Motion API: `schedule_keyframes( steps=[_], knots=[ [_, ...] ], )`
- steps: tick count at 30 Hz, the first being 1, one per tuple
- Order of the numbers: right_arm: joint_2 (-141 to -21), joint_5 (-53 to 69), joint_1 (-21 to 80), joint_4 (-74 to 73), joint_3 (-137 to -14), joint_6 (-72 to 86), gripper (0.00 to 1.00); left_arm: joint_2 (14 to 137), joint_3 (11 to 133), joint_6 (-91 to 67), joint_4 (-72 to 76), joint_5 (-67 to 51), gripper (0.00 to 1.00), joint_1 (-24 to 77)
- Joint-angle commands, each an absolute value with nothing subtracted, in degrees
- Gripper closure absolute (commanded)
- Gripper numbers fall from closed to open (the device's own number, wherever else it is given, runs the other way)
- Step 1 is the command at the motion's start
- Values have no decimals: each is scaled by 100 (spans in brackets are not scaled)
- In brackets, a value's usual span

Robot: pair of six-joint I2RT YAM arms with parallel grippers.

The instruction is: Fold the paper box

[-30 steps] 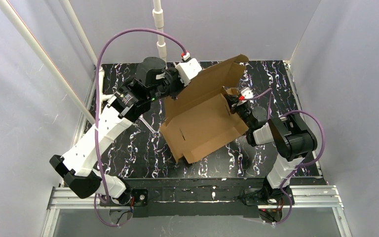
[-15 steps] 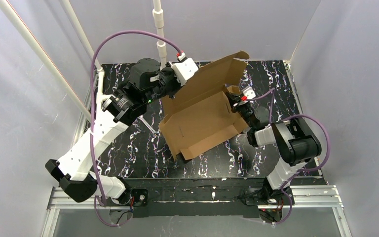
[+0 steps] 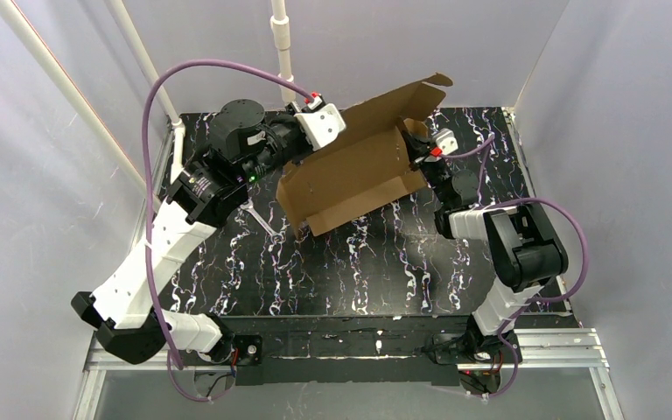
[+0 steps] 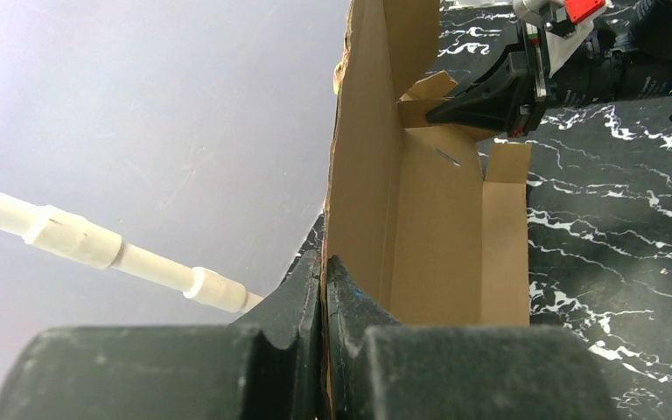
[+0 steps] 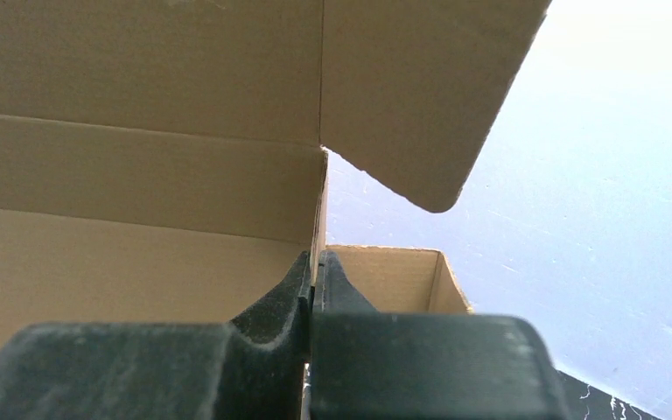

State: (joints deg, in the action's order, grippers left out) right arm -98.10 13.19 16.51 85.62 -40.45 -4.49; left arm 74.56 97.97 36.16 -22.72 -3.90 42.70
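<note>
The left gripper has its two fingers squeezed together on a thin edge of the paper box. The right gripper is squeezed tight too. It pinches a short side wall at the other end of the box.

Between the two grippers, the box looks lifted off the table. It is open like a tray stood on its side, and a big flap sticks up past the right gripper.

A moment ago, the low end of the box reached down near the middle of the table. Now both arms have raised the box almost straight up, so it sits higher. A white pipe runs off to one side of the left gripper.

This likely means the arms are lifting and turning the box to get it ready for the next fold. The flaps are still loose, so the box is not folded up yet.
</note>
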Motion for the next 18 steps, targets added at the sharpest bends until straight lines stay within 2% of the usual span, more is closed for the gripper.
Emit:
schedule_keyframes(
  steps=[1, 18],
  knots=[
    [-10058, 1464, 1749, 9022, -4219, -466, 95, 7218, 9763, 3964, -1758, -802, 100, 4301],
    [-10224, 1608, 1749, 9561, -3433, -443, 94, 7049, 9135, 4122, -1734, -710, 100, 4898]
  ],
)
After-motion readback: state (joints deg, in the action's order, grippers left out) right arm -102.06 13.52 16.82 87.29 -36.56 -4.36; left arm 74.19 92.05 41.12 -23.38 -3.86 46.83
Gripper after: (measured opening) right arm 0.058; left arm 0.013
